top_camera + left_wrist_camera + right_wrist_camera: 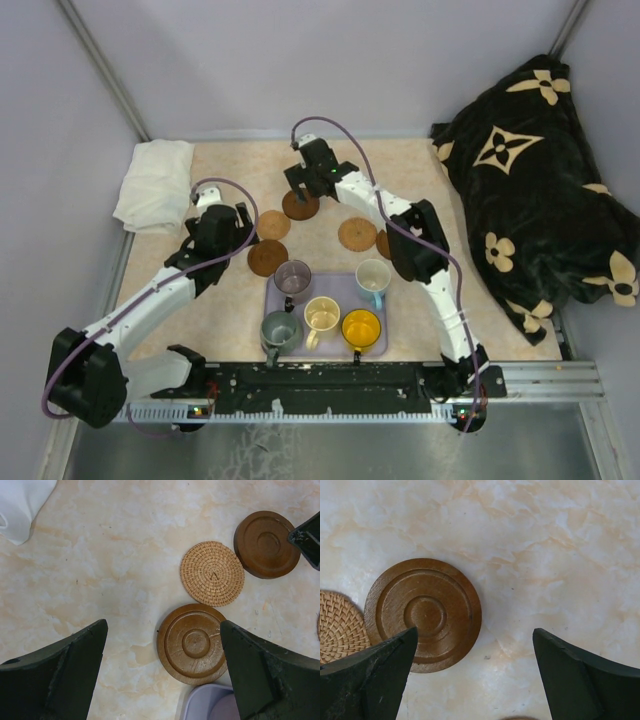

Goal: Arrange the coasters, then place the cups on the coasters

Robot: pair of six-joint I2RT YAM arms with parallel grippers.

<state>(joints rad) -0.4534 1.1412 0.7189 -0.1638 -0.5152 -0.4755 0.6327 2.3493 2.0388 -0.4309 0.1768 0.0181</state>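
Left tool [164, 622] and right tool [475, 632] gape open; brown wooden coaster [422, 614], ringed with grooves, lies flat

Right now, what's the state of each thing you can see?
Left gripper: open, empty.
Right gripper: open, empty.
Coasters: flat on the table, no cups on them.
Cups: upright, all five on the tray.
White cloth: folded.
Black blanket: bunched up.

- Top camera: high up, looking down on the whole table [420, 170], far above the far brown coaster [300, 206].
- Left wrist camera: close, looking down, left of it.
- Right wrist camera: closest, right over it.
- All three see it.
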